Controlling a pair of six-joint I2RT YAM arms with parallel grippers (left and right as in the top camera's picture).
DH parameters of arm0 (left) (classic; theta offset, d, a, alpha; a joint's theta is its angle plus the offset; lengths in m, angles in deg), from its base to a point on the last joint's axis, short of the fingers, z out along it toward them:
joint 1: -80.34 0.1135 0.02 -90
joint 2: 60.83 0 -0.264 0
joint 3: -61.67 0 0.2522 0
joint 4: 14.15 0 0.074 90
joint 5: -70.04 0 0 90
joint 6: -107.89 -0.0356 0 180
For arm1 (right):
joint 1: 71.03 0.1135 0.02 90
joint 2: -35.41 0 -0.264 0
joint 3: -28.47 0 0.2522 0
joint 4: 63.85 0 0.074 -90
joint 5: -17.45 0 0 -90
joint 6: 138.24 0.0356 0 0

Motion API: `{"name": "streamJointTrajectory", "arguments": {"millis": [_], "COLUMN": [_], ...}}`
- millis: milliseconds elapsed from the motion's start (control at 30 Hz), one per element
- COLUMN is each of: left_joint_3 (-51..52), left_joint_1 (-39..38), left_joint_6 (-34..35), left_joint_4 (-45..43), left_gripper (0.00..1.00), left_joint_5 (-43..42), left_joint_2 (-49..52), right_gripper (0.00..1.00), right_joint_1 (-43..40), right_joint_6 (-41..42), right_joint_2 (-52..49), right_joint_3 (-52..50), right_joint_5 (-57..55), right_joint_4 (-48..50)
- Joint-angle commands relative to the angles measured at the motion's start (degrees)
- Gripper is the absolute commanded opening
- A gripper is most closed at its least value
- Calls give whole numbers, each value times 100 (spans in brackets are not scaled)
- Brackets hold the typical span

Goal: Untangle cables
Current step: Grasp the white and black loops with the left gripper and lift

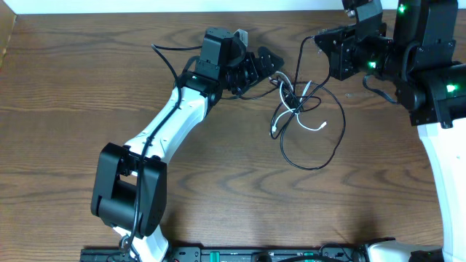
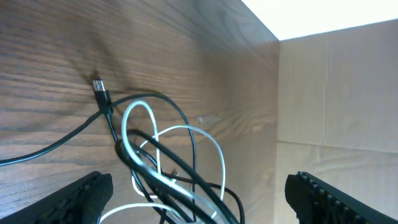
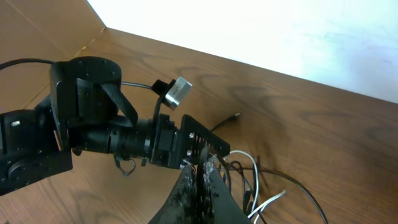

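The black cable (image 1: 339,138) and the white cable (image 1: 311,126) lie knotted together on the wooden table, right of centre. My left gripper (image 1: 271,71) is open just left of the knot. In the left wrist view the crossed white cable (image 2: 219,155) and black cable (image 2: 180,118) sit between its wide-spread fingers (image 2: 87,193). A black plug (image 2: 98,87) rests on the table beyond. A black strand arcs up from the knot to my right gripper (image 1: 316,38), which is shut on it. In the right wrist view the right gripper (image 3: 203,167) has its fingers pressed together, with the plug (image 3: 234,116) past them.
A cardboard wall (image 2: 336,87) stands beyond the table's left edge. The left arm (image 1: 171,124) stretches diagonally from the front left. The right arm's body (image 1: 429,80) fills the back right corner. A black base rail (image 1: 255,255) runs along the front edge.
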Motion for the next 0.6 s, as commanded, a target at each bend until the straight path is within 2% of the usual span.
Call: {"name": "streamJointTrajectory", "arguments": {"millis": [0,333,567], "left_joint_3": [-127,-125,-125], "left_joint_1": [-151,-479,-494], "left_joint_6": [136,90,94], "left_joint_4": [-26,400,339], "left_gripper": [94,94,92], "left_joint_5": [221,269,479], "left_joint_2": [68,74,74], "right_gripper": [1,1,1], "right_joint_1": [-20,-20,-20], "right_joint_6": [76,76,76], "right_joint_2": [-4,-4,-4], "right_joint_3": [17,15,15], "right_joint_5": [-22,-85,-83], "right_joint_4": [11,-61,-90]}}
